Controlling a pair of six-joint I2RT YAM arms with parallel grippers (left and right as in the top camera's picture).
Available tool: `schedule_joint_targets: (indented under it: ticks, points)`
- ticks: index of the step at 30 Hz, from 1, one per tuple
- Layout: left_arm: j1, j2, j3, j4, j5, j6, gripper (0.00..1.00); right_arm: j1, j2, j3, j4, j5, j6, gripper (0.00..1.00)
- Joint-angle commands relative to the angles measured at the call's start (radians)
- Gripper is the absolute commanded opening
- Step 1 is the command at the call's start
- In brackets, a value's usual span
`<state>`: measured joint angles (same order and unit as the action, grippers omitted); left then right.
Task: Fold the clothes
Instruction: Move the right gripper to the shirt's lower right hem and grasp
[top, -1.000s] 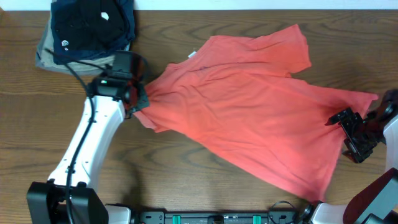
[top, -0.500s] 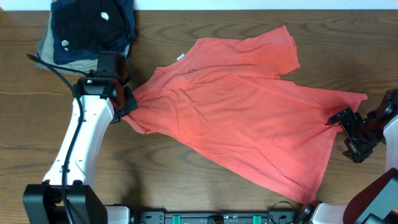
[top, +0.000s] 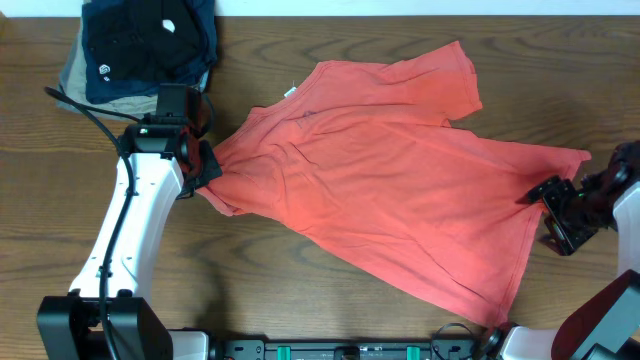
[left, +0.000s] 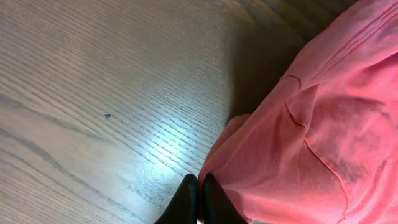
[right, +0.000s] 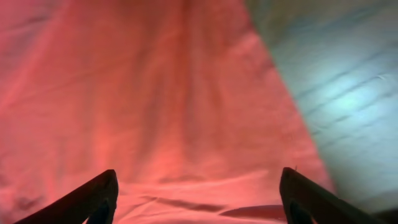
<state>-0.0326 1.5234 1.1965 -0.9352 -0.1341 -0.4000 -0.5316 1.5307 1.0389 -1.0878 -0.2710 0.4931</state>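
Note:
The coral-red T-shirt (top: 400, 180) lies spread and rumpled across the wooden table, its plain side up; no lettering shows. A small white neck label (top: 290, 93) shows at its upper left. My left gripper (top: 205, 165) is shut on the shirt's left edge; in the left wrist view the closed fingertips (left: 199, 186) pinch the shirt's fabric (left: 311, 124). My right gripper (top: 552, 212) is open at the shirt's right edge; in the right wrist view its wide-apart fingers (right: 199, 193) hover over the shirt (right: 155, 93).
A pile of folded navy-black garments (top: 150, 40) on a khaki-grey one (top: 75, 85) lies at the table's far left corner, just behind my left arm. Bare wooden table (top: 280, 290) shows in front of the shirt and on the left.
My left gripper dragged the shirt's edge to the left a second ago, shifting the whole shirt left; it has held still since. My right gripper has edged slightly left toward the shirt's hem.

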Motion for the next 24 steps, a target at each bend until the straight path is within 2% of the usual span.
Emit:
schedule_joint_targets:
  ticks: [1, 5, 11, 19, 24]
  points:
    - [0.006, 0.006, -0.002, -0.003, -0.005, -0.006, 0.06, 0.028, -0.006, -0.045, -0.008, 0.167, 0.065, 0.83]
    - [0.006, 0.006, -0.002, -0.003, -0.005, -0.006, 0.07, 0.035, -0.006, -0.131, 0.057, 0.207, 0.122, 0.85]
    - [0.006, 0.006, -0.002, -0.003, -0.005, -0.006, 0.07, 0.035, -0.006, -0.242, 0.166, 0.158, 0.135, 0.84]
    - [0.006, 0.007, -0.002, -0.003, -0.005, -0.006, 0.07, 0.042, -0.005, -0.256, 0.203, 0.167, 0.130, 0.82]
    - [0.006, 0.007, -0.002, 0.000, -0.005, -0.006, 0.07, 0.100, -0.005, -0.256, 0.210, 0.167, 0.132, 0.82]
